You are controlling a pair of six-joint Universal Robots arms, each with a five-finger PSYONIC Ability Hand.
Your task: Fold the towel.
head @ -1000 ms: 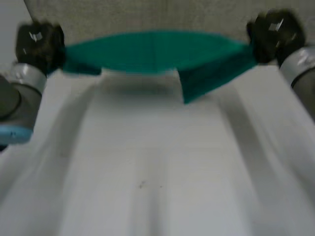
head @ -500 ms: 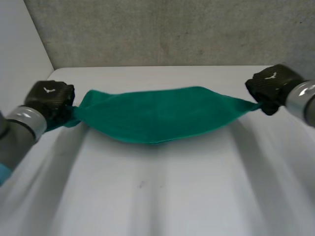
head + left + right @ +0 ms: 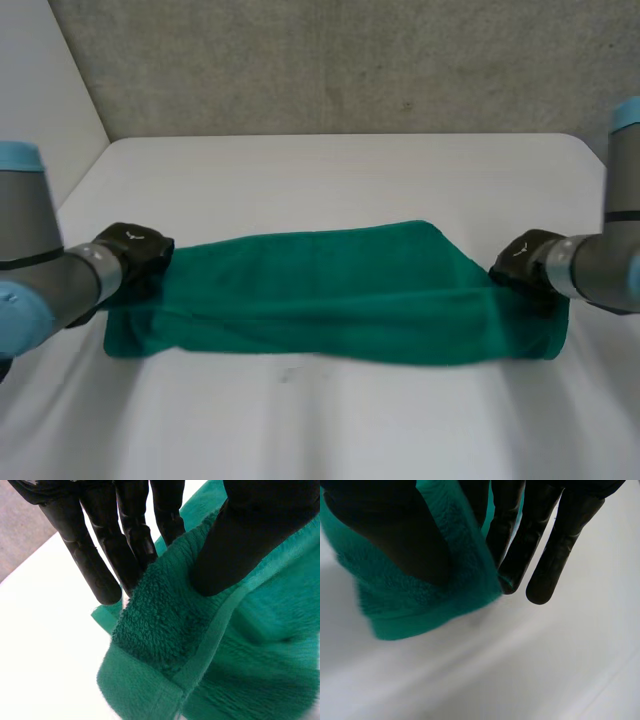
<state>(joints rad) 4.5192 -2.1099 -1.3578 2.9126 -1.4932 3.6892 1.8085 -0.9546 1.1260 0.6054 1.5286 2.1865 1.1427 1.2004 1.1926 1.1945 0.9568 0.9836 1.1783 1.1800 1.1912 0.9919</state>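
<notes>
A green towel (image 3: 330,295) is being lowered in a long band over the white table (image 3: 330,420). My left hand (image 3: 135,255) grips its left end, and in the left wrist view the thumb (image 3: 245,535) presses the terry towel (image 3: 165,625) against the straight fingers (image 3: 100,565). At the towel's right end my right hand (image 3: 525,265) does the same: its thumb (image 3: 385,530) lies on top of the towel corner (image 3: 435,600) with the fingers (image 3: 555,545) behind it, just above the table.
A grey textured wall (image 3: 350,60) runs along the table's far edge. The table's left edge (image 3: 85,175) meets a pale side wall. Bare table surface (image 3: 340,180) lies beyond the towel and in front of it.
Both hands have come down and toward me with the towel. It hung stretched in the air between them a second ago and is now being laid down on the table.
</notes>
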